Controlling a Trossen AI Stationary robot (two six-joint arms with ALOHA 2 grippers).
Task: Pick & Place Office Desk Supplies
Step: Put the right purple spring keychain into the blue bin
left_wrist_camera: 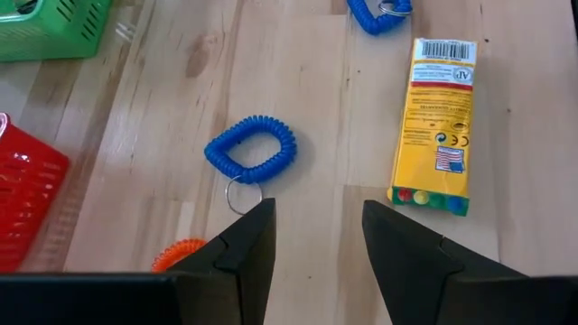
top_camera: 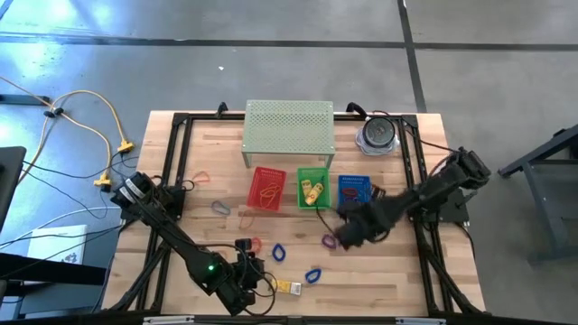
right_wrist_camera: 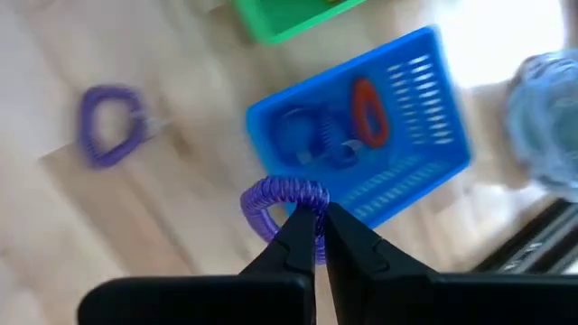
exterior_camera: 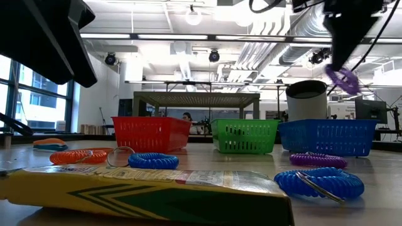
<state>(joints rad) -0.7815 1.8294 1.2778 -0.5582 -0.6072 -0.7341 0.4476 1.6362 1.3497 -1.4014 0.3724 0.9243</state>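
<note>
Right gripper (right_wrist_camera: 318, 236) clamped on a purple coil loop (right_wrist_camera: 282, 200), held above the table near the blue basket (right_wrist_camera: 424, 135). Second purple loop (right_wrist_camera: 110, 125) lying apart on the wood. Left gripper (left_wrist_camera: 318, 236) with fingers apart, empty, just short of a blue coil loop (left_wrist_camera: 251, 153), yellow box (left_wrist_camera: 437, 126) beside. Red loop (right_wrist_camera: 368, 112) inside the blue basket, seen from the right wrist.
</note>
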